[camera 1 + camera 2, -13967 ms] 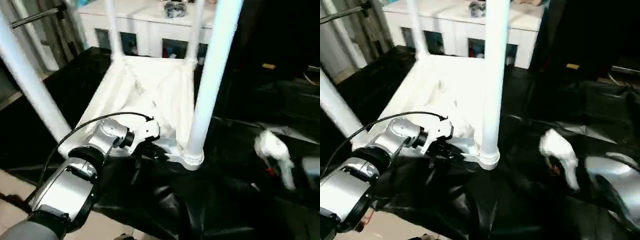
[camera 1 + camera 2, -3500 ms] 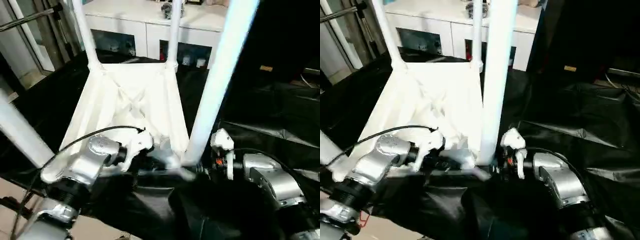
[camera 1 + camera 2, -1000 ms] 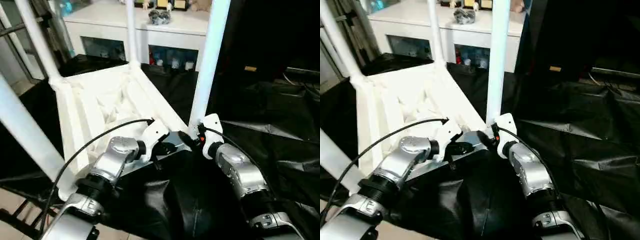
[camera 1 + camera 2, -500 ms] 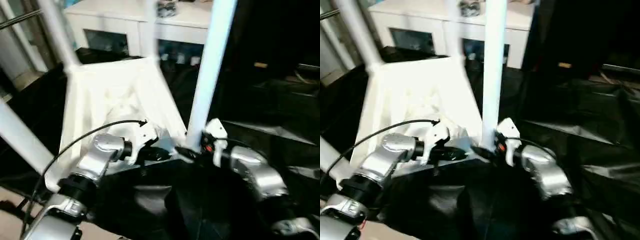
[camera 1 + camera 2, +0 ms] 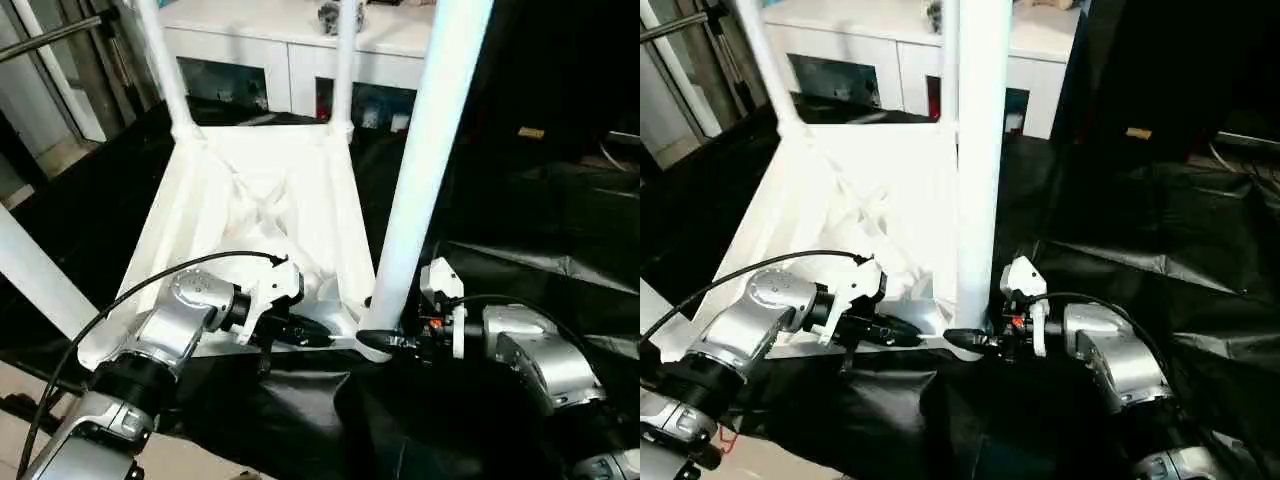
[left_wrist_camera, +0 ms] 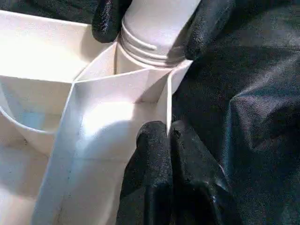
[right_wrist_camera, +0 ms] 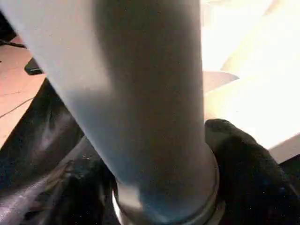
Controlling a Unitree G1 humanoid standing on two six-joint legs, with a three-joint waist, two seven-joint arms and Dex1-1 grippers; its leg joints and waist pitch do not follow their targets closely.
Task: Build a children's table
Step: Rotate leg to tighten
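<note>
The left gripper [image 6: 168,136] pinches the thin rim wall of the children's table [image 5: 255,200], beside the near corner socket. The table lies upside down on the black-draped work table [image 5: 520,250], legs up. At that socket the right gripper [image 5: 378,341] clasps the foot of the near leg [image 5: 425,150], its forearm level.

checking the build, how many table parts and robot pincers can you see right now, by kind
tabletop: 1
legs, standing up from the corners (): 4
pincers (left pincer, right pincer): 2
total: 7
</note>
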